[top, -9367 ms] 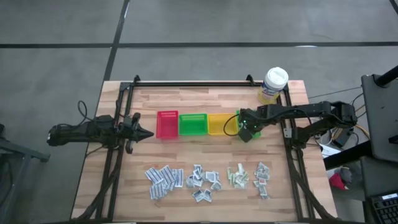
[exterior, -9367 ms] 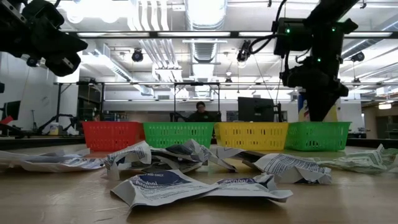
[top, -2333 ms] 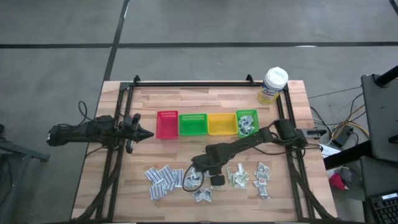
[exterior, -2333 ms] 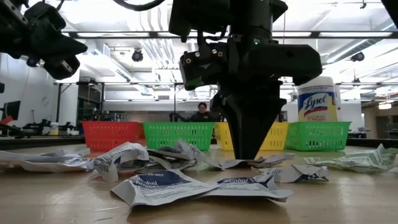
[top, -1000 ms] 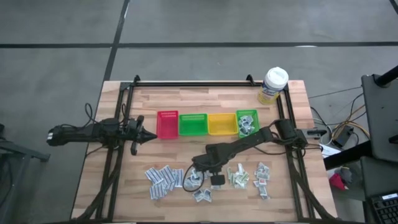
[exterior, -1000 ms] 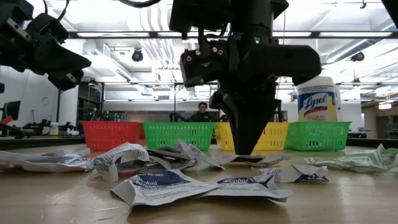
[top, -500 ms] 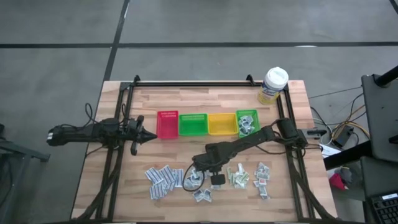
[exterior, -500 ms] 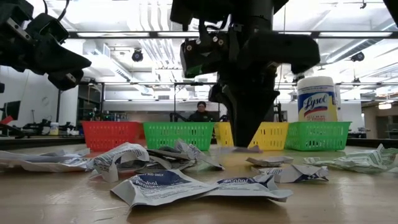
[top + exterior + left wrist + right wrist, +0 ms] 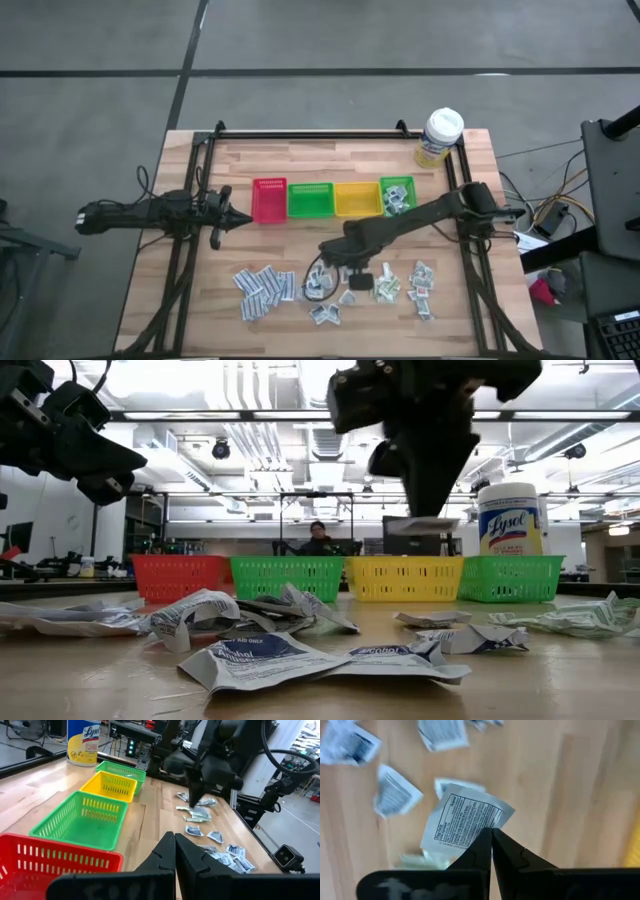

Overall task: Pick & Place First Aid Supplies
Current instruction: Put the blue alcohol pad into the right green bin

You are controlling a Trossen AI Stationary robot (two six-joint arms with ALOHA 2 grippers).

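First aid supplies [image 9: 330, 288]: small flat sachets lying loose in several clusters along the near half of the wooden table [image 9: 270, 240]; print on most too small to read from overhead. One sachet [image 9: 465, 822], white with black text, pinched at a corner by the closed fingers of the right gripper [image 9: 491, 836] and lifted clear of the wood above the scattered packets; in the low view it shows only as a thin pale sliver [image 9: 425, 523] under the fingertips. Right arm reaches across from the table's right side, its gripper [image 9: 352, 262] over the middle clusters; the overhead view hides the packet beneath the wrist. Left gripper [image 9: 174, 851]: fingers pressed together, holding nothing, hovering at the table's left side beside the red bin [image 9: 268, 199]; in the low view it is cut off by the frame edge. Bins in a row: red, green bin [image 9: 310, 199], yellow bin [image 9: 352, 198], second green bin [image 9: 396, 195], the last holding a few packets, count unclear. Wipes tub [image 9: 441, 136] with white lid stands at the far right corner. Person [image 9: 319, 538] in the room behind, partly hidden by the bins.
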